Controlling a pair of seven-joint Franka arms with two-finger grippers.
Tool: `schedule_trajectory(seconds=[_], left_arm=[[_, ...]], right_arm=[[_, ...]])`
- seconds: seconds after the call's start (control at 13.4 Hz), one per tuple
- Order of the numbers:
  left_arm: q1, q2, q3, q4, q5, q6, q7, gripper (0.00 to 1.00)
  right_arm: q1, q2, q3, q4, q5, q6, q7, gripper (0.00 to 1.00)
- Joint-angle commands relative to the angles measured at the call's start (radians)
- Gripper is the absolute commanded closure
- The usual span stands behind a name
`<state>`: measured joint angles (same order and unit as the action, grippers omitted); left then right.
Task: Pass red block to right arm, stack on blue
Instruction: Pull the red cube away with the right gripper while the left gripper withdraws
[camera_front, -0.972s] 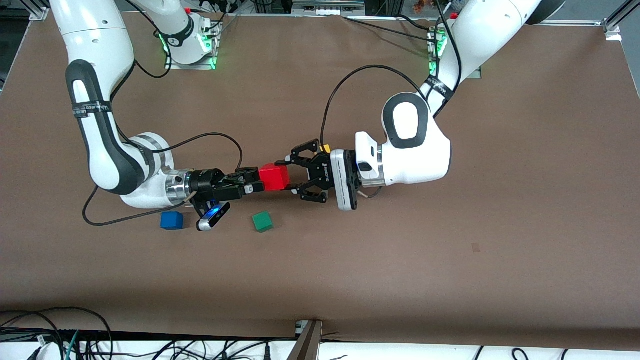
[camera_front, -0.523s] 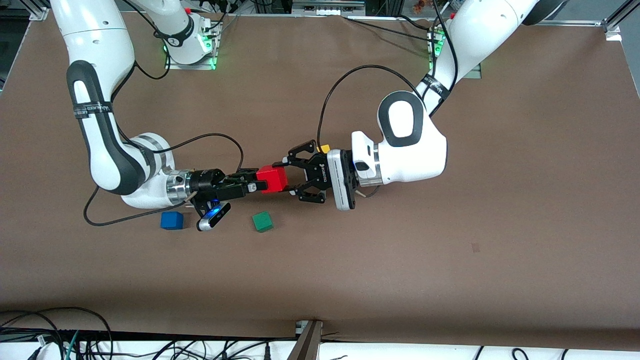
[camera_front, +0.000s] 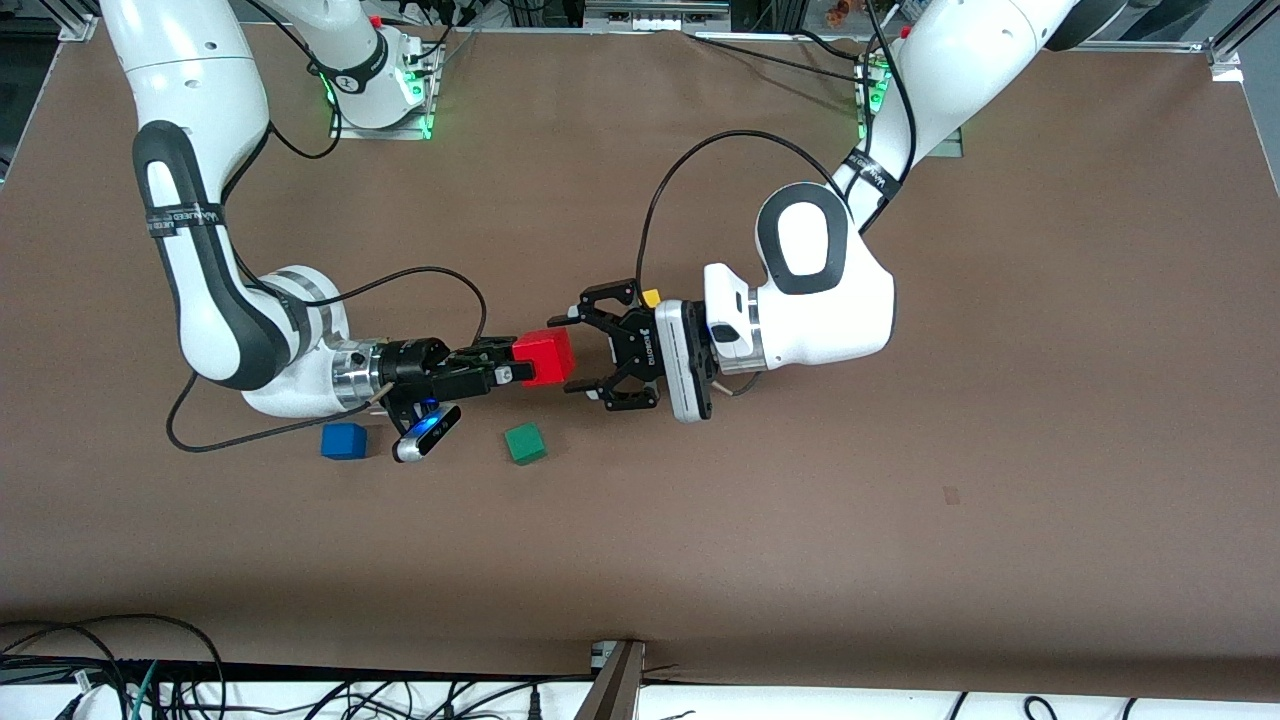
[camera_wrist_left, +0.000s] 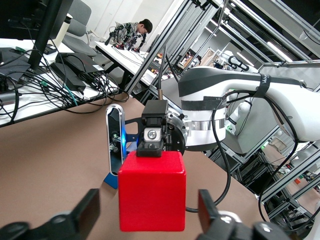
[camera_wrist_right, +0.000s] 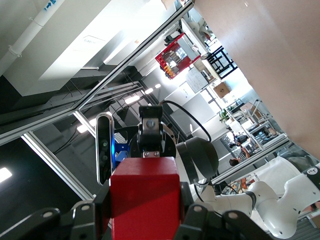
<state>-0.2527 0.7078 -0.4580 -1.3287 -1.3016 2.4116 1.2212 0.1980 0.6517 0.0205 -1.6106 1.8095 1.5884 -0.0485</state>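
Handover now complete: left pincer (camera_front: 585, 352) has spread open and released the red block (camera_front: 543, 356), held aloft above the surface (camera_front: 900, 520) by the clamped right pincer (camera_front: 512, 362), ready for stacking on the blue cube (camera_front: 344, 441).

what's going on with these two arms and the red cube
A mid-air handover. The right gripper is shut on the small bright red cube, holding it above the brown table. The left gripper has its jaws spread open, clear of the cube. The small blue cube sits on the table with nothing stacked on it.
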Motion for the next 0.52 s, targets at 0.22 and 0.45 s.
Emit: schedule_trajectory(seconds=[0.22, 0.45], left_arm=[[0.027, 0.012, 0.063, 0.019, 0.114, -0.135, -0.110, 0.00], [0.065, 0.006, 0.175, 0.026, 0.310, -0.378, -0.292, 0.00]], right_arm=[[-0.043, 0.002, -0.008, 0.070, -0.129, -0.013, -0.011, 0.92], [-0.052, -0.012, -0.040, 0.081, -0.244, 0.002, -0.013, 0.92]])
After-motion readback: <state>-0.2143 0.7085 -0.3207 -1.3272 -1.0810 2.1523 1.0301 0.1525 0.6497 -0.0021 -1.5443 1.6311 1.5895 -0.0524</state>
